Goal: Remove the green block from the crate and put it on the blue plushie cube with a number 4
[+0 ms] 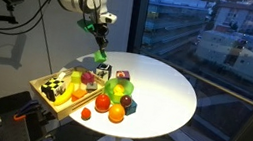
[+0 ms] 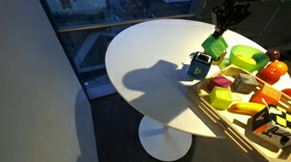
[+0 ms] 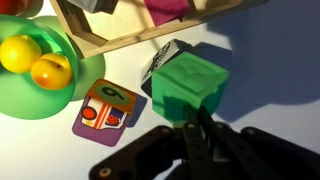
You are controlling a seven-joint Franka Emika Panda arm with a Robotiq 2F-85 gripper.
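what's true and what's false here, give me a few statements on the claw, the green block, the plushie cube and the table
1. The claw grips the green block. True.
2. The green block lies inside the crate. False: it is outside the crate, held up over the table.
3. The green block rests on the blue plushie cube. False: the claw holds it in the air, close above the cube.
4. The green bowl holds yellow round pieces. True.
5. The table is square and dark. False: it is round and white.
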